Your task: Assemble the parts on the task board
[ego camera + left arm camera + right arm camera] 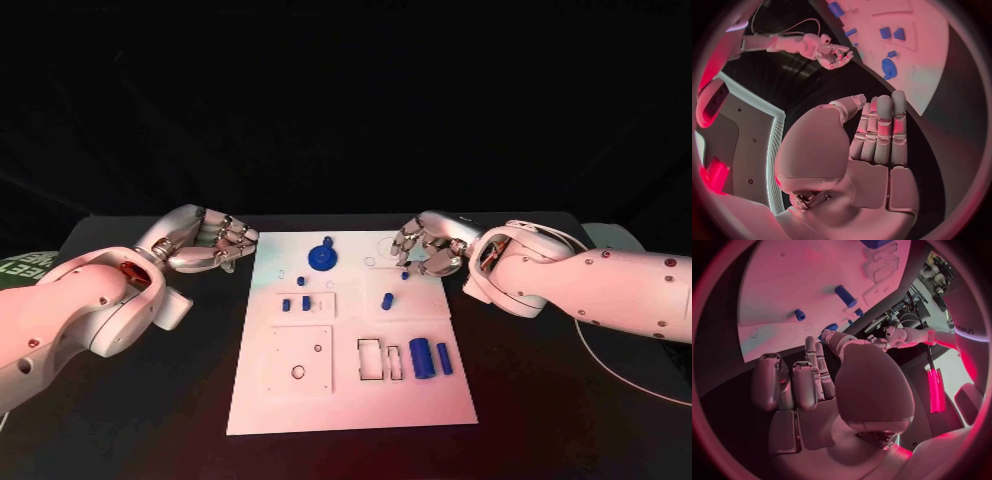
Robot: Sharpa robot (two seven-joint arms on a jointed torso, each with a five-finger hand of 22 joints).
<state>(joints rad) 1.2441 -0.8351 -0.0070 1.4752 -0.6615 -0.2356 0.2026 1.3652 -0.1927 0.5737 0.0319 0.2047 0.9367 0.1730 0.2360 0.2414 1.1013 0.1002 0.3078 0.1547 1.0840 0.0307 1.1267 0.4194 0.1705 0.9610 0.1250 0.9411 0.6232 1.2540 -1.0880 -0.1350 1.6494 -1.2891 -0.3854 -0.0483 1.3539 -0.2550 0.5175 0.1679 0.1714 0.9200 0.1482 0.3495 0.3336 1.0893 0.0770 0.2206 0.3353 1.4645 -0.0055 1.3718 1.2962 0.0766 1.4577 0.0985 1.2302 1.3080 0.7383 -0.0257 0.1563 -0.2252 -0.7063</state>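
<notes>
One white task board (353,395) lies mid-table. On it: one blue disc-shaped part (323,259) at the far edge, about five small blue parts (304,303) mid-board, and two larger blue cylinders (430,358) near the right edge. The left hand (219,242) holds nothing, fingers straight, just off the board's far left corner. The right hand (427,247) holds nothing, fingers loosely curled, over the far right edge. Bare black table (562,400) flanks both sides.

Matt white task board (281,400), smooth blue plastic parts (423,357), black table (562,400).
</notes>
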